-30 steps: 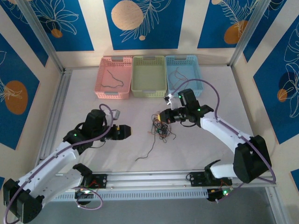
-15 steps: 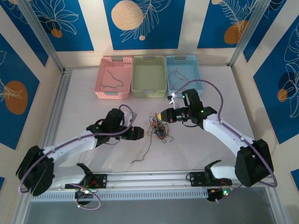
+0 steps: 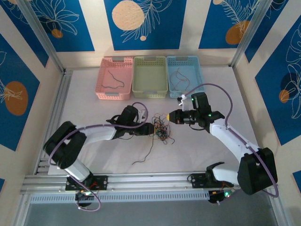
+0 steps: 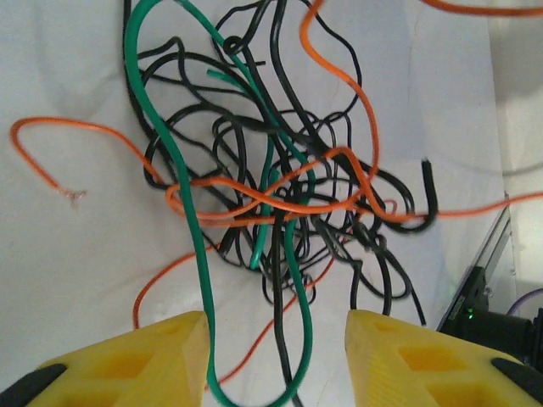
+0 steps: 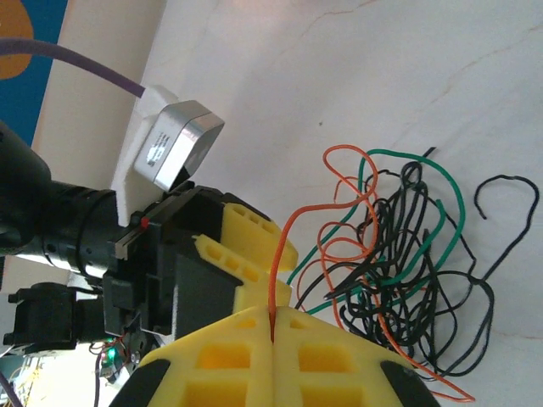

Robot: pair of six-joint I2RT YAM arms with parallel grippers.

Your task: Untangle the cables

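Roughly at the middle of the table (image 3: 94, 108), the tangle of cables (image 3: 161, 131) lies as a round clump with no clear long axis. One dark tail (image 3: 147, 152) trails from it toward the near edge, slanting left. Black, green and orange strands cross in it; their number cannot be told. The left gripper (image 3: 151, 129) reaches in from the left, its jaws apart around a green loop (image 4: 201, 280). The right gripper (image 5: 273, 326) is clamped on an orange cable (image 5: 273, 280). The tabletop is white, the walls blue-patterned. Three baskets stand at the far edge: pink basket (image 3: 101, 80), green basket (image 3: 150, 59), blue basket (image 3: 183, 58).
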